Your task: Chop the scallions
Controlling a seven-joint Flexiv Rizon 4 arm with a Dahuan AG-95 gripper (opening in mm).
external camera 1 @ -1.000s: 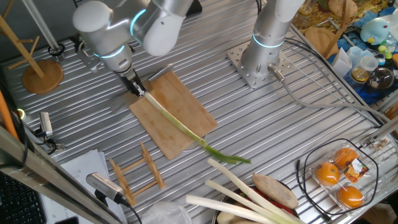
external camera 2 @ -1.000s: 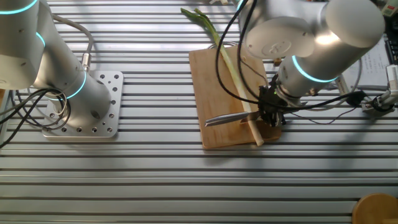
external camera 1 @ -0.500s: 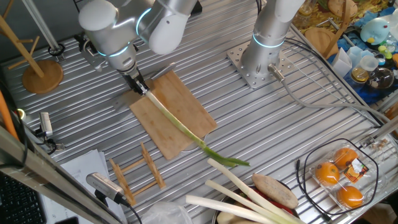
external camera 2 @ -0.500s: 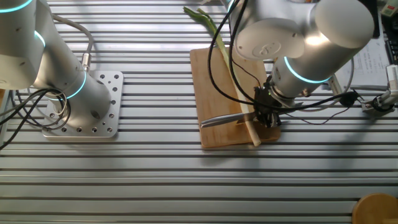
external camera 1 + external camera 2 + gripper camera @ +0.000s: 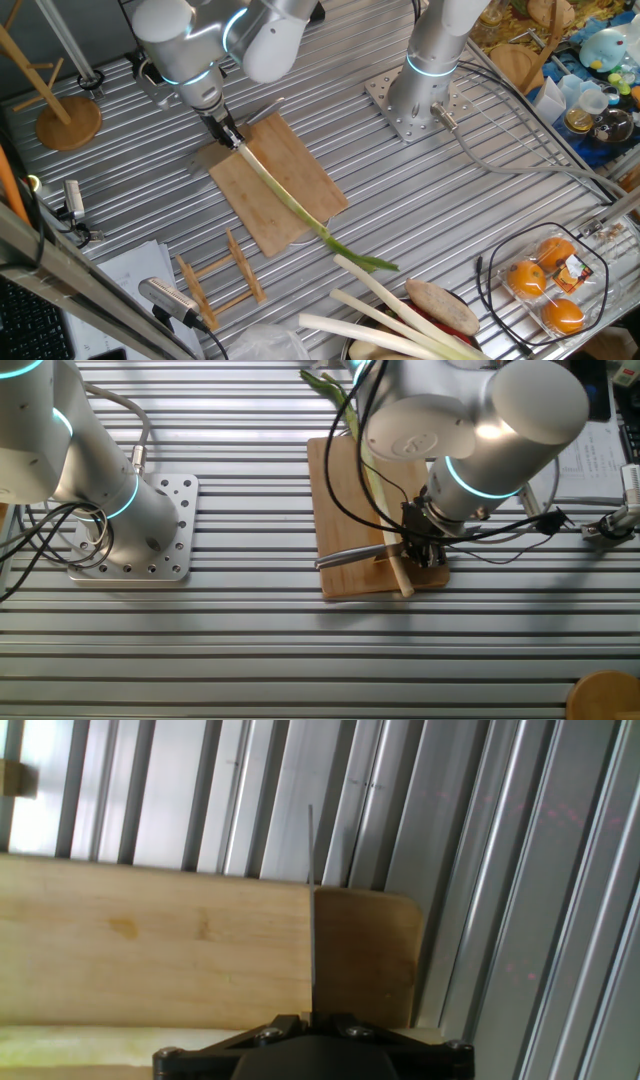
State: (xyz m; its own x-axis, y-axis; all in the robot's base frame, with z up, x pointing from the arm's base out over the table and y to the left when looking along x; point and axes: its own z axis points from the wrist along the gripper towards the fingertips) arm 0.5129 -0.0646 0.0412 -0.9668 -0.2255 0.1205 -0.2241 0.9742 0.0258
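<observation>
The gripper (image 5: 420, 546), clamped on a knife (image 5: 350, 556), holds it against the pale root end of the scallion (image 5: 285, 198), lying lengthwise across the cutting board (image 5: 300, 170), blade crosswise.

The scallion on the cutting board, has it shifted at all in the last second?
Yes. In the one fixed view, the scallion has its green tip closer to the pale leek stalks than a second ago.
</observation>
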